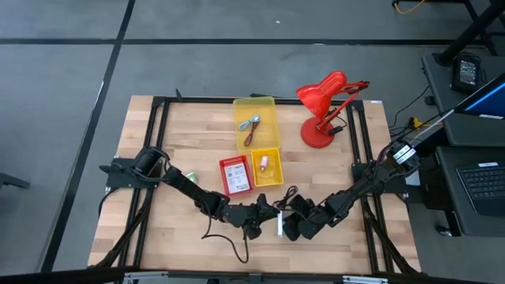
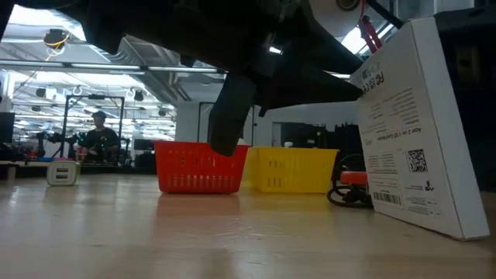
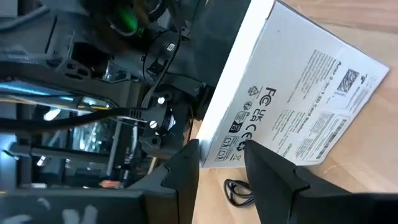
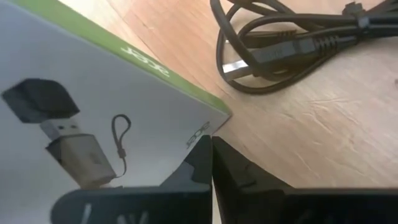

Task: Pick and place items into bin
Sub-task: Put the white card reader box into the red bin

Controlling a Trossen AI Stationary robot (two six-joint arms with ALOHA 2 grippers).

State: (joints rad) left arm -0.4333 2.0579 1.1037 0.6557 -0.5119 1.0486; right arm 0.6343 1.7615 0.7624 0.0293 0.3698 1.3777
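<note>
Pale wood surface [image 1: 189, 134], white box [image 2: 418, 124] standing tilted on one edge near the front middle, a short way in front of the yellow bin [image 1: 272, 106]. Left end effector [image 3: 221, 152] pinching white box across its thin side at a corner, one finger on the printed back face. Right end effector [image 4: 211, 142] pressed together, tips against the edge of the box's green-trimmed front. Black cable [image 4: 292, 43] lying coiled just beside the box, not held.

Risks, judged from here:
- Short carry to yellow bin beside the red basket [image 2: 198, 167]; red lamp [image 1: 323, 106] farther back to the right, could get clipped by an arm.
- Corner-only pinch on white box: likely to pivot or slip out on lift, smooth card giving little friction.
- Right end effector pushing from the other side could tip the box flat or shove it out of the grip.
- Both arms crowded together at one spot; could bump if either swings.
- Black cable could snag on a finger and drag along.

Materials and shapes:
- Surface: butcher-block planks, matte, flat.
- Lamp: glossy red, round base, jointed arm.
- Yellow bin, red basket: rigid plastic, rectangular, slotted walls.
- White box: flat thin carton, sharp corners, smooth printed faces.
- Black cable: rubbery, round, loosely looped, floppy.
</note>
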